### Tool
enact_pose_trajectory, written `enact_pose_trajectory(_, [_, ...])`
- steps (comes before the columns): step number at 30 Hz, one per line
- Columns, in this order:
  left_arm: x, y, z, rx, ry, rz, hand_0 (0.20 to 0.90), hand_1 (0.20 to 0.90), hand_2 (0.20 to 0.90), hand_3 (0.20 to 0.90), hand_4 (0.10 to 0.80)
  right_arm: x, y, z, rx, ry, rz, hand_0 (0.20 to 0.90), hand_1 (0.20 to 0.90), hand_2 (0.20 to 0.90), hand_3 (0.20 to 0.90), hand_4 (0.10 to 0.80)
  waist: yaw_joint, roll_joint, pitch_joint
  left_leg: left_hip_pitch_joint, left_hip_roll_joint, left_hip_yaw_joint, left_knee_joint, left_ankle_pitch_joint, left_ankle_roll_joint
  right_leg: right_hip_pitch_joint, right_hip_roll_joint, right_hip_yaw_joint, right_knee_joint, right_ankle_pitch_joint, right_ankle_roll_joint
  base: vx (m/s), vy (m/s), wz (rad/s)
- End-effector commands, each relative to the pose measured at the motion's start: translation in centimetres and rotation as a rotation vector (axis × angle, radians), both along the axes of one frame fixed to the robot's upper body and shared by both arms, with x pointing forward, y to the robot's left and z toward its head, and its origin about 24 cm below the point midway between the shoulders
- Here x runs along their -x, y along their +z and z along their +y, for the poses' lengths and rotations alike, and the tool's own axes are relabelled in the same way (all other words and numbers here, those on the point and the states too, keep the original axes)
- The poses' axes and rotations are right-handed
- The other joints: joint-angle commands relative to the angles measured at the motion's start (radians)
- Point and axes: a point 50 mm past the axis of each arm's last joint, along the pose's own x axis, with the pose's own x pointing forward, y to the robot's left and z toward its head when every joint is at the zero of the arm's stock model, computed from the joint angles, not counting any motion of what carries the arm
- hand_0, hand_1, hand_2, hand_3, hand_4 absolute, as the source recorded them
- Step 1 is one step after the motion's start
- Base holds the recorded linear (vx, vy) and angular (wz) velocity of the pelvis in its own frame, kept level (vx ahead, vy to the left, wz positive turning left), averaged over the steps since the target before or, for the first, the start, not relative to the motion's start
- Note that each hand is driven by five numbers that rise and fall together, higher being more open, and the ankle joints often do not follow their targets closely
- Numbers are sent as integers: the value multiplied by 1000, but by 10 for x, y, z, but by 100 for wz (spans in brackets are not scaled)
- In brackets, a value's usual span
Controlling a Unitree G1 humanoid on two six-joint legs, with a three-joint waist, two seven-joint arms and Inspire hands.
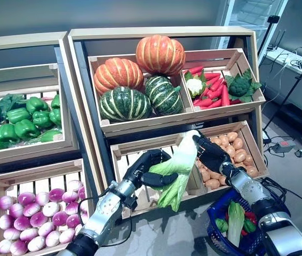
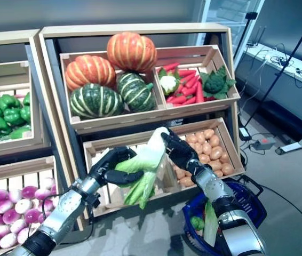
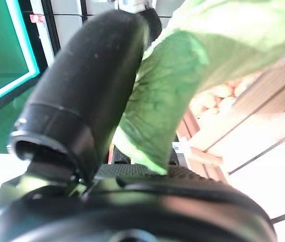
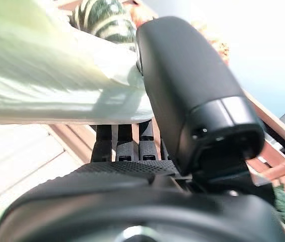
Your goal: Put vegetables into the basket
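Observation:
A leafy green cabbage with a white stalk [image 1: 176, 165] hangs in front of the stand's lower middle crate, held by both hands. My left hand [image 1: 145, 166] is curled round its green leaves; the left wrist view shows my thumb [image 3: 92, 85] against the leaves [image 3: 193, 75]. My right hand [image 1: 215, 154] grips the white stalk end, with the thumb [image 4: 193, 91] pressed on the stalk [image 4: 57, 91]. The blue basket [image 1: 213, 226] stands on the floor at the lower right, below my right arm. A pale green leafy vegetable [image 1: 236, 221], something red [image 1: 251, 216] and a small green piece [image 1: 221, 225] lie in it.
The wooden stand [image 1: 81, 106] with its crates rises right behind both hands. The slatted lower middle crate [image 1: 140, 154] is directly behind the cabbage. Stand legs and a power strip [image 1: 284, 145] are on the floor to the right.

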Motion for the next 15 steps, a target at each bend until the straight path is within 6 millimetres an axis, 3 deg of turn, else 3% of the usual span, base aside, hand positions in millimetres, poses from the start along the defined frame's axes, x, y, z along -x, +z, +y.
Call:
enact_pose_trajectory(1, [-21, 32, 7, 96, 68, -154, 900, 900, 900, 900, 800, -19, 52, -46, 39, -151, -227, 300, 300, 300, 300, 400, -7, -23, -38, 26, -3, 76, 1, -115, 18, -28, 12, 11, 1, 18, -46, 0, 0, 0])
enact_pose_trajectory(15, [-13, 26, 8, 74, 47, -134, 900, 900, 900, 900, 800, 20, 54, -151, 228, -508, -146, 300, 300, 300, 300, 400, -39, -27, -25, 29, 7, 104, 1, -118, 17, -39, 20, 38, 1, 26, -45, 1, -26, -8])
